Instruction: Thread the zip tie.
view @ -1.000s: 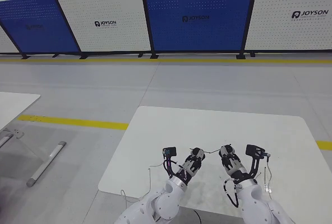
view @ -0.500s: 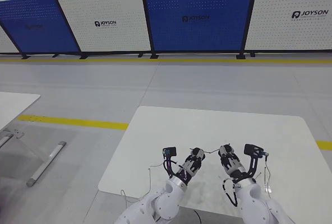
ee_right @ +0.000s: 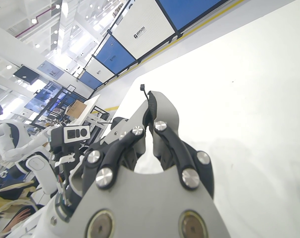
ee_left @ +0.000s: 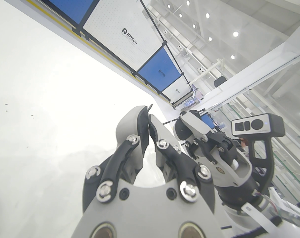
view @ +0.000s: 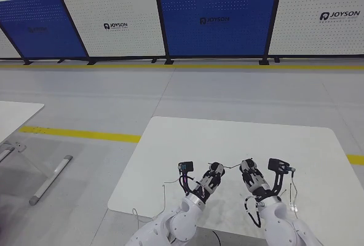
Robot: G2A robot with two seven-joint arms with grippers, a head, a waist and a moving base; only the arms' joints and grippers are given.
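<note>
Black zip tie [ee_right: 142, 88]: pinching tail in left end effector [ee_left: 149, 118], head in right end effector [ee_right: 150, 104], seemingly not yet threading them together.

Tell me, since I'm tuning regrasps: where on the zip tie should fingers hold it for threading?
Probably the strap of the zip tie just behind its head, pinched from both sides, as the right gripper does: the head pokes free past the fingers, clear for threading.

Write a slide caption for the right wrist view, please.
Right pincer shut on the zip tie, its head poking past the fingertips, above the white table.
</note>
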